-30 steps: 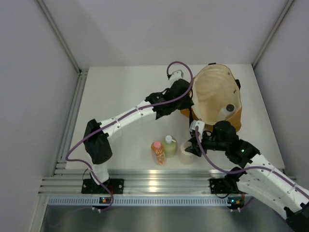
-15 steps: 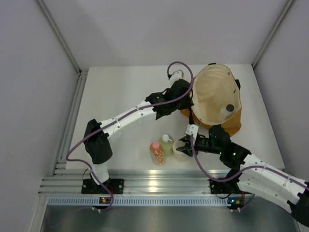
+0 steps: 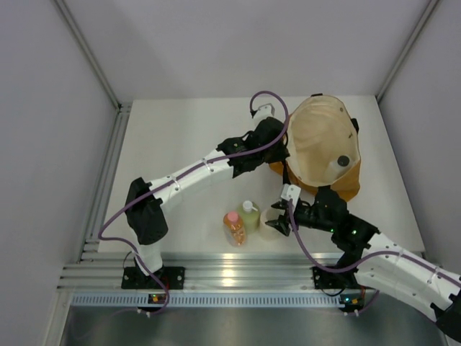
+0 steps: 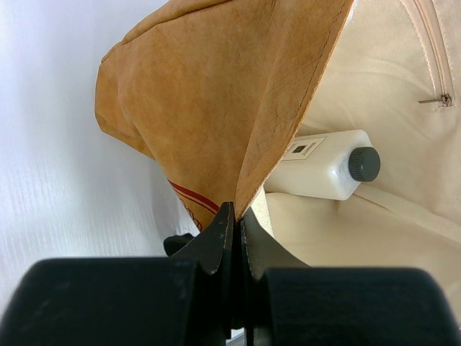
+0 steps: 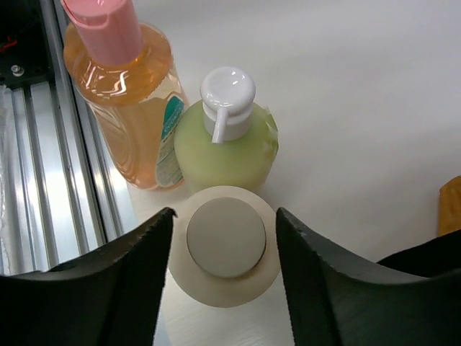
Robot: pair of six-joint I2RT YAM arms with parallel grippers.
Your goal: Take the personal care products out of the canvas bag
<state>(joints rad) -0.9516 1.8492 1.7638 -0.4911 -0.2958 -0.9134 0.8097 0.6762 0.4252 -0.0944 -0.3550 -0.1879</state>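
Note:
The canvas bag [image 3: 317, 137] lies open at the back right, its cream lining showing. My left gripper [image 3: 282, 155] is shut on the bag's near-left rim [image 4: 202, 94] and holds it up. The clear-white bottle with black cap [image 3: 338, 166] lies inside the bag and also shows in the left wrist view [image 4: 320, 164]. The orange bottle [image 3: 233, 227], the yellow-green bottle [image 3: 249, 215] and the squat cream bottle [image 3: 269, 225] stand together on the table. My right gripper [image 5: 225, 213] is open, with one finger on each side of the cream bottle [image 5: 225, 241].
An aluminium rail [image 3: 216, 277] runs along the table's near edge, close in front of the orange bottle [image 5: 122, 108]. The yellow-green bottle [image 5: 225, 140] touches the cream one. Grey walls enclose the table at left, back and right.
My right gripper carried the cream bottle left, up against the yellow-green bottle, then drew back slightly with its jaws apart. The left arm and the bag have not moved.

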